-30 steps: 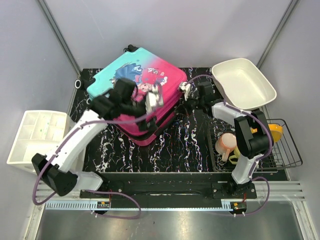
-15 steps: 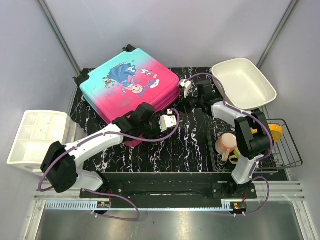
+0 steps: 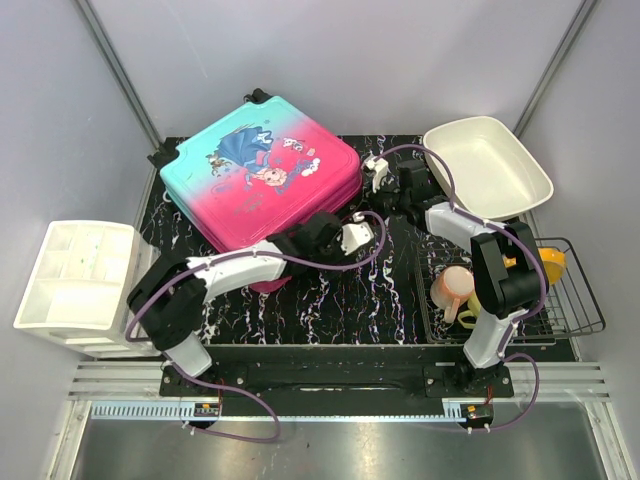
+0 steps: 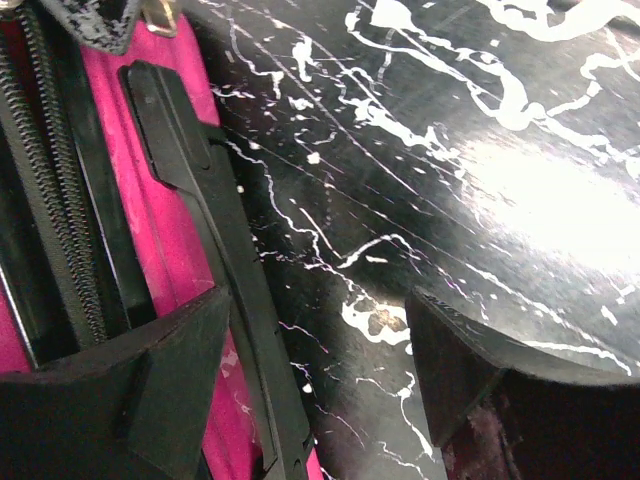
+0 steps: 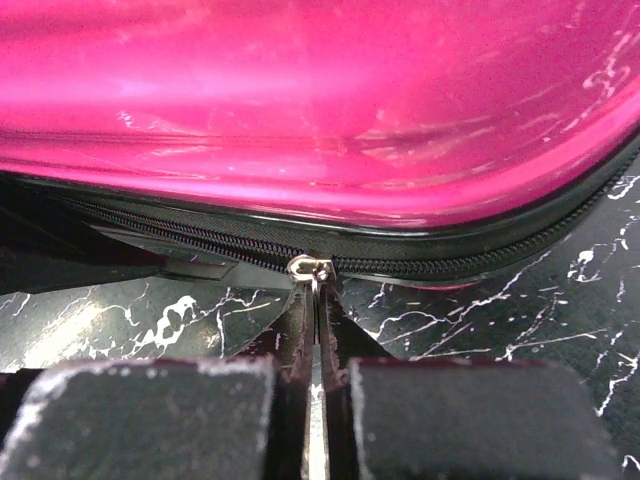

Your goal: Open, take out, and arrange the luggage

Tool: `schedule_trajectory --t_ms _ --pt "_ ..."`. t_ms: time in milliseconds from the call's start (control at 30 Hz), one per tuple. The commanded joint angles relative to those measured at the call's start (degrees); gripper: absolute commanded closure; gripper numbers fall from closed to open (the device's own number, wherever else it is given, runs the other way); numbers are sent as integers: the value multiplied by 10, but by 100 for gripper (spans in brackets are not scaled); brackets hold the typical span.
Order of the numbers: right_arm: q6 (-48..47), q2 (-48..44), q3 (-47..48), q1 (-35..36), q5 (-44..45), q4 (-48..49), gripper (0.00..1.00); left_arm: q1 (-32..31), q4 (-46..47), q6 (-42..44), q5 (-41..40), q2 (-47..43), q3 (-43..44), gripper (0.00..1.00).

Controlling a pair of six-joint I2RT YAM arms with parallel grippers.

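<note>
The luggage (image 3: 260, 175), pink-to-teal with a cartoon print, lies flat at the back left of the table with its lid down. My right gripper (image 3: 368, 183) is at its right corner, shut on the metal zipper pull (image 5: 312, 268) below the pink shell (image 5: 320, 110). My left gripper (image 3: 355, 238) hangs open just off the luggage's near right edge. In the left wrist view its fingers (image 4: 130, 390) straddle the black side handle strip (image 4: 210, 230) and bare marble table (image 4: 480, 180), holding nothing. The zipper track (image 4: 50, 200) runs along the pink side (image 4: 100, 200).
A white oval tub (image 3: 487, 165) sits at the back right. A wire rack (image 3: 580, 310) at the right holds a pink cup (image 3: 452, 287) and a yellow item (image 3: 550, 262). A white compartment tray (image 3: 75, 280) stands off the table's left side.
My left arm came off the top of the luggage and swung down and right to its near right edge. The luggage settled flat, and the left jaws narrowed slightly. The right gripper stayed put.
</note>
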Motion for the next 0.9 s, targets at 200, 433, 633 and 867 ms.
schedule_trajectory --t_ms 200,433,633,867 --pt "9 -30 24 -14 -2 48 100 17 -30 -69 -179 105 41 29" --pt "15 -25 26 -16 -4 56 100 15 -76 -143 -261 166 82 41" --pt "12 -21 28 -18 -2 56 100 13 -118 -120 -162 153 76 59" --pt "-16 -40 26 -44 -2 25 100 -36 -119 25 -84 91 27 100"
